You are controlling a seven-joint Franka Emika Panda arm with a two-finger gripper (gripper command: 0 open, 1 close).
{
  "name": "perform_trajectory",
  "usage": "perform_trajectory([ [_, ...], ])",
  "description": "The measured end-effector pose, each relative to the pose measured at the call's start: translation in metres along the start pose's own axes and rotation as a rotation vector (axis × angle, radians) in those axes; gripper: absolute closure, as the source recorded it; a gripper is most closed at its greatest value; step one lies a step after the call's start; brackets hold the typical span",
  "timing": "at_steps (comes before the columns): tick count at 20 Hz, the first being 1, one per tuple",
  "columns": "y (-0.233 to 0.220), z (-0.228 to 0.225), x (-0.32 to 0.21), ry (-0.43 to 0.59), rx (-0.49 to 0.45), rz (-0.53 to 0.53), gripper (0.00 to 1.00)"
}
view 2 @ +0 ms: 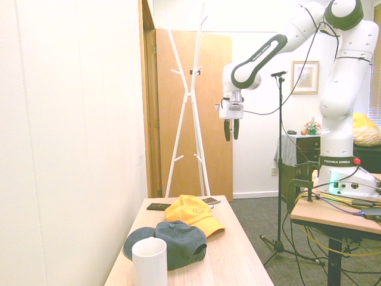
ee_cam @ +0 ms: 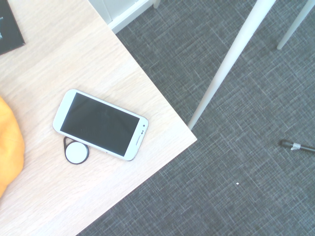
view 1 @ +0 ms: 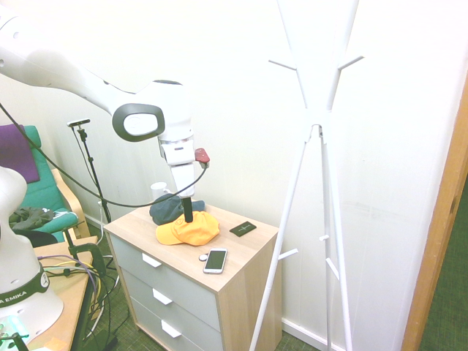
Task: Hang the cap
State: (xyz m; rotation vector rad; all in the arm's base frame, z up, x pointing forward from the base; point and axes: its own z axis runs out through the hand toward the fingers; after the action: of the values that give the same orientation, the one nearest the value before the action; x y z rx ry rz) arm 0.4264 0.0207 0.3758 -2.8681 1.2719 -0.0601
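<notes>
While the gripper hangs in the air pointing straight down, its two dark fingers stand apart with nothing between them. Well below it, the yellow-orange cap lies on the wooden top of the drawer chest, brim toward the chest's open side. In the first exterior view the fingers overlap the cap, so only the second exterior view shows the clear gap. There, just in front of the cap, sits a dark blue cap, partly hidden by a white cup whose base is cut off. A white phone and a small round disc lie beneath the wrist; only the cap's edge shows there. The white coat stand rises beyond the gripper, its top lost in glare.
</notes>
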Motion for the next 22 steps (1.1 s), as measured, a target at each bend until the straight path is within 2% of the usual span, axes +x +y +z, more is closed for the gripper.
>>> perform_trajectory([
  [6, 0.001, -0.002, 0.005, 0.003, 0.008, 0.010, 0.00],
  [9, -0.013, -0.005, 0.006, 0.012, 0.028, -0.003, 0.00],
  [14, -0.074, 0.007, -0.012, 0.005, 0.036, -0.053, 0.00],
  [22, -0.176, 0.056, -0.030, 0.001, 0.037, -0.124, 0.00],
])
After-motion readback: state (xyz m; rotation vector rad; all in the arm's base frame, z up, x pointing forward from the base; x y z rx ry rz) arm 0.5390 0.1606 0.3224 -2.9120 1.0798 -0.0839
